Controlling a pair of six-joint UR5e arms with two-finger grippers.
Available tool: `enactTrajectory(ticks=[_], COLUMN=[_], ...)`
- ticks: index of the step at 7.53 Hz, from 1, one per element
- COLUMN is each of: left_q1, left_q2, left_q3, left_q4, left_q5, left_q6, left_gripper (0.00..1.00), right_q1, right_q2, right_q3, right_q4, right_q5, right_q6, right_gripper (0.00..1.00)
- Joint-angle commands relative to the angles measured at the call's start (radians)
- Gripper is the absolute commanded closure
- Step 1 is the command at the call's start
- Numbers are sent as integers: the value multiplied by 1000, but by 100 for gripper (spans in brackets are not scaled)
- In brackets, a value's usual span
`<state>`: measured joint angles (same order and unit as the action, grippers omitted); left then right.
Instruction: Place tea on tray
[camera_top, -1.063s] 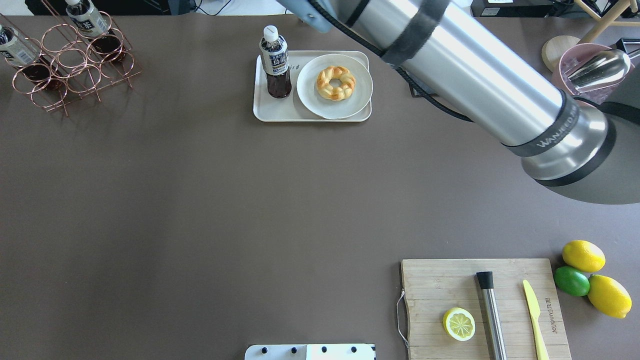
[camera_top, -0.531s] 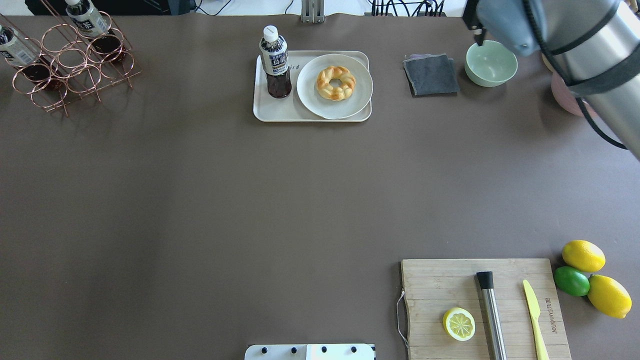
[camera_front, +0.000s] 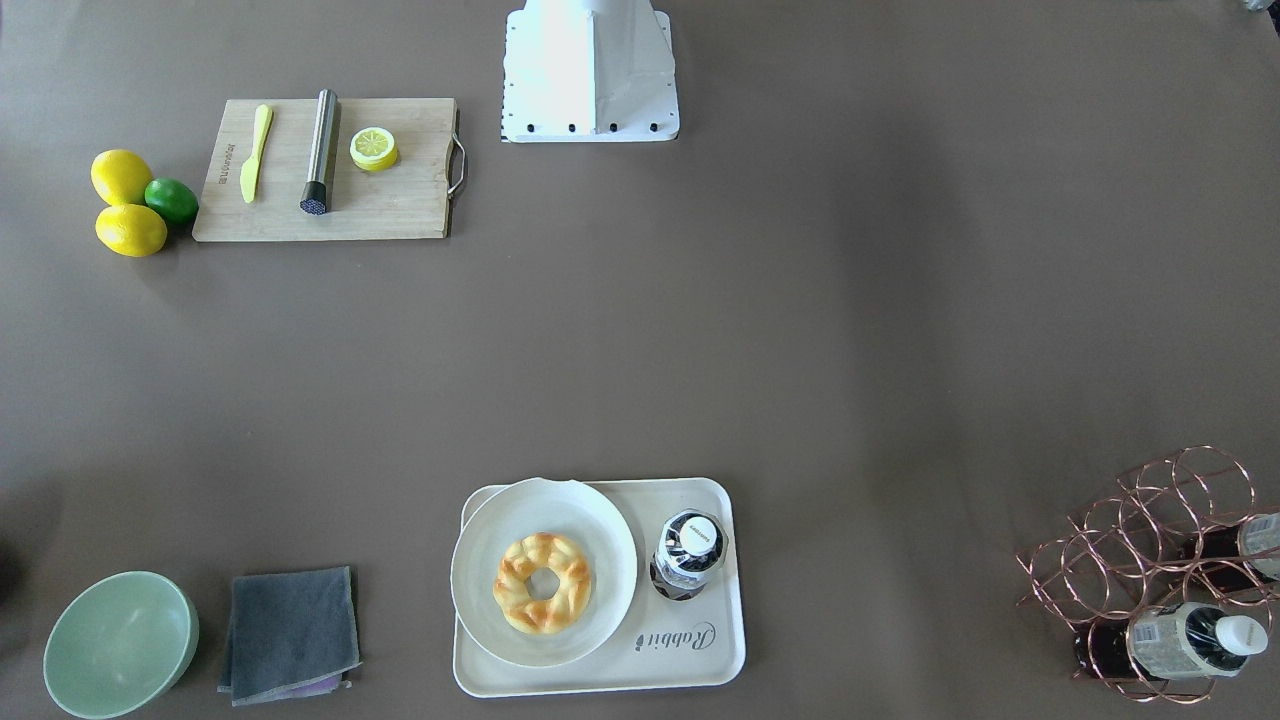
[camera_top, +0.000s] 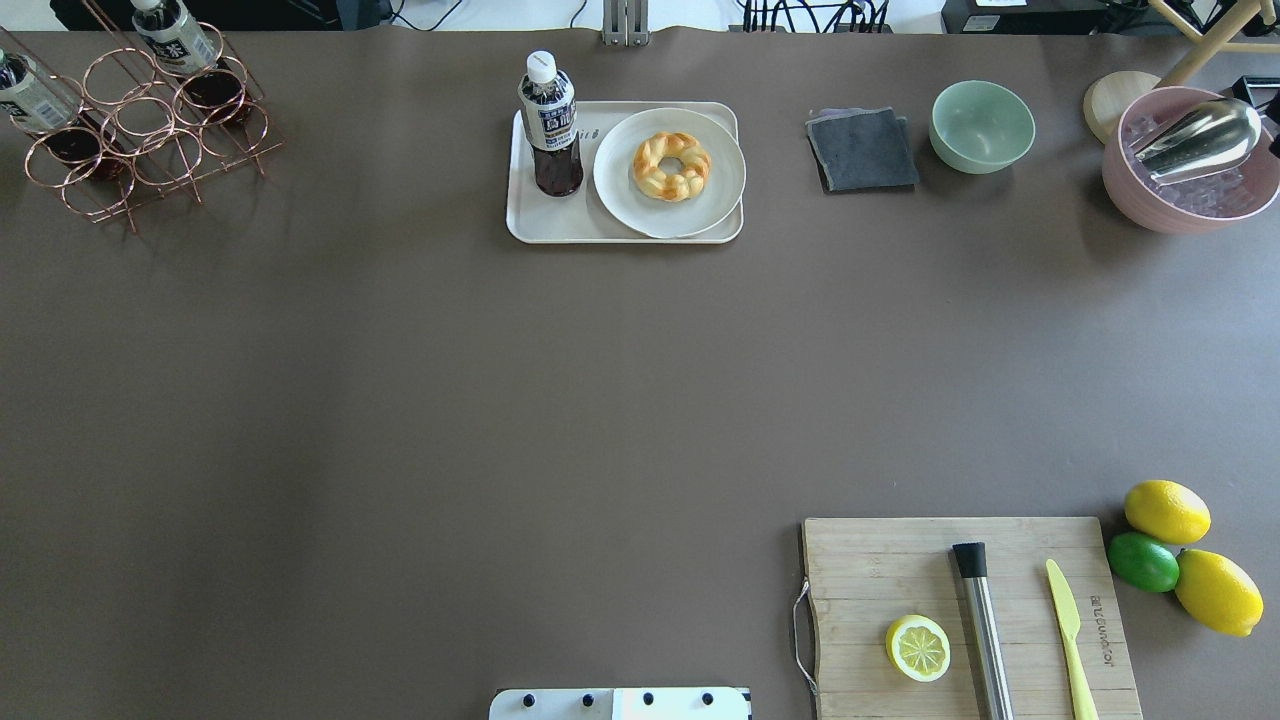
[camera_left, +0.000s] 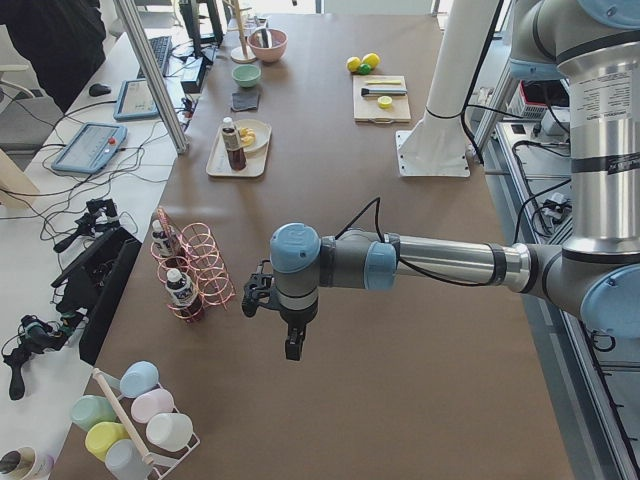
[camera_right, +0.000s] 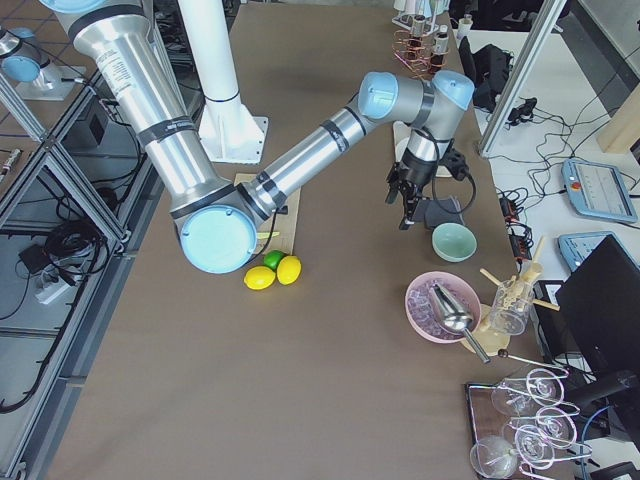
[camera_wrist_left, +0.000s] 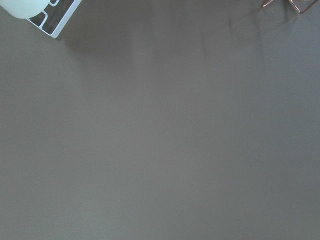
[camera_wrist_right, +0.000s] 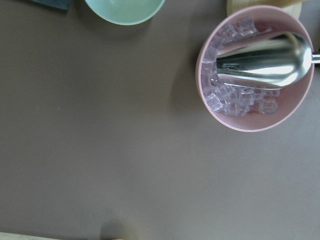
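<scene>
Seemingly your tea (camera_top: 550, 130) already stands on the tray (camera_top: 560, 222), nine o'clock of the plate (camera_top: 620, 190); the right gripper's jaws are open, but you cannot tell the left jaws' state.

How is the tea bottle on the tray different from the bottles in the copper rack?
The tea stands upright on the tray; the rack bottles lie tilted on their sides. The tea sits beside a plate; the rack bottles rest inside wire rings of the copper rack. Both have white caps, white labels and dark liquid.
</scene>
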<state>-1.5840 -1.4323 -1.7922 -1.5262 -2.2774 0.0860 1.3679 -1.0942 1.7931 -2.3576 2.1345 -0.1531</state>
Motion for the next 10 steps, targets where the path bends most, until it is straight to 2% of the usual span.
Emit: enactTrajectory(ticks=[1,2,4,6,10], left_q1=[-2,-1,1,1,1], left_q2=[-13,-16,-37,-46,-60], left_q3=[4,11,39,47,56], left_q4=[0,1,0,-2,0], left_q5=[1,1,-1,-1,-1], left_q6=[1,1,1,1,0], left_gripper=[2,2,2,2,2], right_q1=[135,170,197,198,212], right_q2=[-224,-280,-285,-302,-311], right_q3=[-35,-100,-271,-296,-293], right_q4=[180,322,501,524,586], right_q5=[88,152,168,195,168], right_q6=[-86,-86,-88,-80,-60], right_gripper=[0,0,0,0,0])
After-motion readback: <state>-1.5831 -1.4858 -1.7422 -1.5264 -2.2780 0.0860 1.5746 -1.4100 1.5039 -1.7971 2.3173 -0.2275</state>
